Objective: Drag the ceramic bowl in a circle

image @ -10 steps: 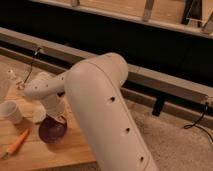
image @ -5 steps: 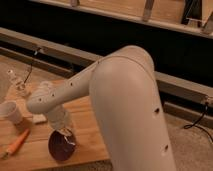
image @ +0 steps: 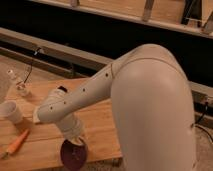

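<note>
"Progress? Where does your ceramic bowl (image: 74,155) sit?"
"At the bench (image: 42,147) front edge, with your gripper (image: 76,141) right at its rim. The bowl is clamped. You look mid-circle to me, with the arc back unfinished."

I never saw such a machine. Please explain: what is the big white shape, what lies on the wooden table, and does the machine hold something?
The big white shape is a robot's single arm, seen by one camera; where that camera sits is unknown. The arm reaches down to a wooden table. Its end effector, the grasping part, meets a round, glossy dark purple ceramic bowl at the table's near edge. It grips the bowl. Also on the table: a small white cup, an orange carrot-like object and a small clear bottle-like thing.
</note>
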{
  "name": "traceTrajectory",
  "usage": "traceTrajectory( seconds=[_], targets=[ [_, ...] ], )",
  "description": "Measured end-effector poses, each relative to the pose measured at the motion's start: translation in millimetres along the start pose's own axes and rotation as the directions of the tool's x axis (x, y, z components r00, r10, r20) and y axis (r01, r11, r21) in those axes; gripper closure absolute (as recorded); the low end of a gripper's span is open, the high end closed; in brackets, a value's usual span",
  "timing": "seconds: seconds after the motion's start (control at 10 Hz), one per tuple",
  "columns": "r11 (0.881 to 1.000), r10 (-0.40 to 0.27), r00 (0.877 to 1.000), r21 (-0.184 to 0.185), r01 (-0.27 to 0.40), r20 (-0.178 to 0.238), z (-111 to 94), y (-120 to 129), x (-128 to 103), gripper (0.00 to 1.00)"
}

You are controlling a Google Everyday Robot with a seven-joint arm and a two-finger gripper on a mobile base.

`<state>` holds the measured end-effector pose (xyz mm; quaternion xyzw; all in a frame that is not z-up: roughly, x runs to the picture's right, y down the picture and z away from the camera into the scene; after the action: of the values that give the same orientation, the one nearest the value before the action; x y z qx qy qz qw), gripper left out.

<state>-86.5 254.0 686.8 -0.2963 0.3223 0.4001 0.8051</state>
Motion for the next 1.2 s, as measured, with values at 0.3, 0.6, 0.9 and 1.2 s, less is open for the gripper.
traceTrajectory(
  seconds=[0.3, 0.6, 0.9, 1.2],
  targets=[
    [0.989, 0.145, 0.988, 0.011, -0.145, -0.043, 23.1, -48.8, -1.0, 1.0],
    [0.947, 0.323, 0.946, 0.02, -0.322, -0.034, 22.4, -118.4, -15.1, 1.0],
    [0.905, 0.424, 0.905, 0.036, -0.423, -0.018, 15.6, -172.0, -33.0, 1.0],
    [0.884, 0.467, 0.884, 0.042, -0.467, 0.001, 13.7, -199.4, -69.8, 1.0]
  ],
)
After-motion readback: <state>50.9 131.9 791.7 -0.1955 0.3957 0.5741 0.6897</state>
